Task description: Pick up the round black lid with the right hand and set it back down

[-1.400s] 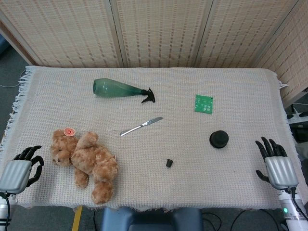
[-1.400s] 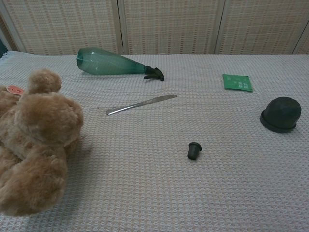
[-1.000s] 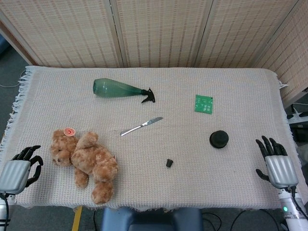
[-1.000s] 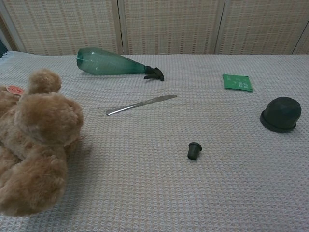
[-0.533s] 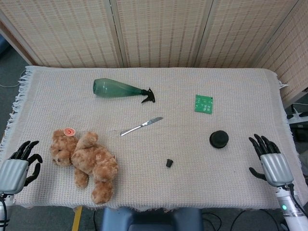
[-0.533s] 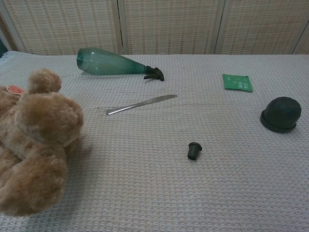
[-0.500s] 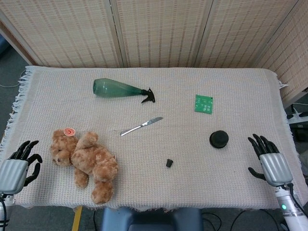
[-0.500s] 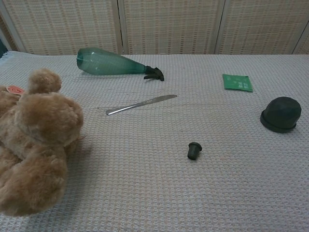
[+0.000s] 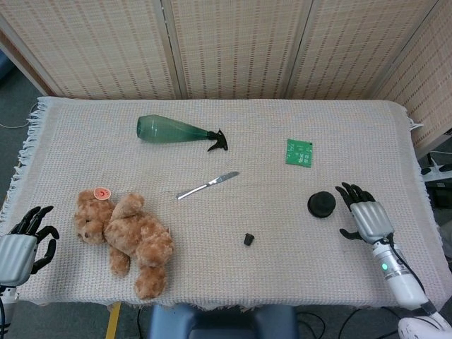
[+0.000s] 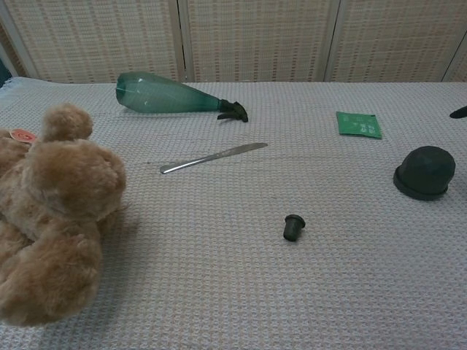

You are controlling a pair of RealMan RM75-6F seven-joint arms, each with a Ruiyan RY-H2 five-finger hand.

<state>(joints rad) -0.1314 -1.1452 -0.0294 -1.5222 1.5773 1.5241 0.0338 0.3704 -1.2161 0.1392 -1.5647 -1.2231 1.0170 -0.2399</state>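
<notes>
Head view shows the round black lid point(image 9: 322, 205) lying flat on the woven cream cloth point(image 9: 353, 134) that covers the table; take the lid as the landmark. Just to its right the right hand point(image 9: 362, 214) hovers with fingers spread wide and nothing in them, not touching the lid. In the chest view only a dark fingertip of it pokes in at the right edge, above the lid point(image 10: 425, 172).

Up and a little left of the lid lies a small green packet. Far to the lid's upper left a green spray bottle point(image 9: 180, 132) lies on its side; whether anything is inside cannot be told. A table knife point(image 9: 207, 185) rests between bottle and lid, and a small black cap point(image 9: 248, 239) sits down-left of the lid. A brown teddy bear point(image 9: 128, 238) sprawls well left of it. The left hand point(image 9: 21, 244) hangs off the cloth's near left corner, fingers apart, empty.

Behind the table stand woven reed screens point(image 9: 233, 46).
</notes>
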